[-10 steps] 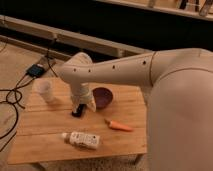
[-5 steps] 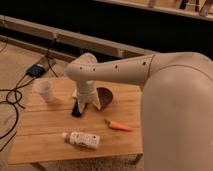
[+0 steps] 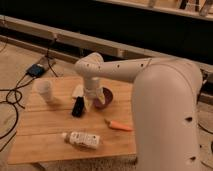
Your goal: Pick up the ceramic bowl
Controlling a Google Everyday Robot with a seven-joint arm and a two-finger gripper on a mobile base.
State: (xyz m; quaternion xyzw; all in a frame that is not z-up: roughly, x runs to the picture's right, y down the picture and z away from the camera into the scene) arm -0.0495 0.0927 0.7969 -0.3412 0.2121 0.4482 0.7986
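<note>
The ceramic bowl (image 3: 105, 98), small, round and dark maroon, sits near the middle of the wooden table (image 3: 45, 125). My gripper (image 3: 85, 105) points down at the bowl's left edge and stands open. A black object lies just left of the bowl, on the tabletop. One finger (image 3: 93, 102) is at the bowl's left rim and hides part of it. I cannot tell whether it touches the bowl. Nothing is held between the fingers.
A translucent white cup (image 3: 45, 91) stands at the table's left. An orange carrot (image 3: 119, 125) lies in front of the bowl, and a white bottle (image 3: 81, 139) lies on its side near the front edge. Cables (image 3: 12, 97) run over the floor at left. My large white arm (image 3: 165, 110) fills the right side.
The gripper has shifted slightly right, closing in on the bowl's left rim. The objects on the table have not moved.
</note>
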